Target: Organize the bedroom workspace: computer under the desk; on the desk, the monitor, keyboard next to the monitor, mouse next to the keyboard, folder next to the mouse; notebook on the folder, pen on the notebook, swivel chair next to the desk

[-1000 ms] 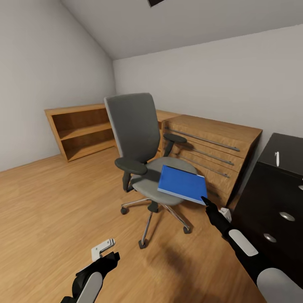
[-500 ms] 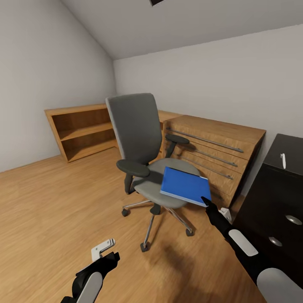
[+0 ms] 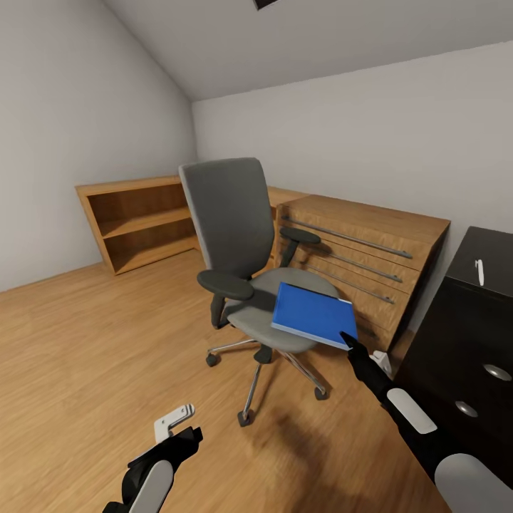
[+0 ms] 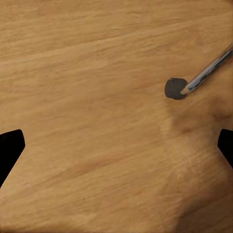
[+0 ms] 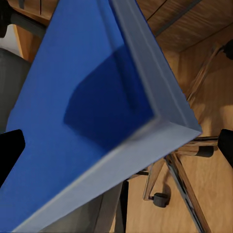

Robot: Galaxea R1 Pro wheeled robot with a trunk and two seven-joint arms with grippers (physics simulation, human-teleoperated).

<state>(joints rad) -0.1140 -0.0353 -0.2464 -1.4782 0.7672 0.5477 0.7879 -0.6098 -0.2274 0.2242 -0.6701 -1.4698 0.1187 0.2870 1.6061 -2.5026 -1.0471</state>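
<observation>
Bedroom floor, swivel chair (image 3: pixel 246 285) beside the wooden chest.
Blue folder (image 3: pixel 313 313) overhangs the seat, seemingly light, stiff, best pinched at its near corner; right gripper (image 3: pixel 348 340), jaws spread, reaches there holding nothing.

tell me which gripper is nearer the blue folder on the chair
Right. The right gripper is at the folder's near corner, jaws wide apart in the right wrist view. The left gripper hangs low over the wood floor, open, well short of the swivel chair.
</observation>
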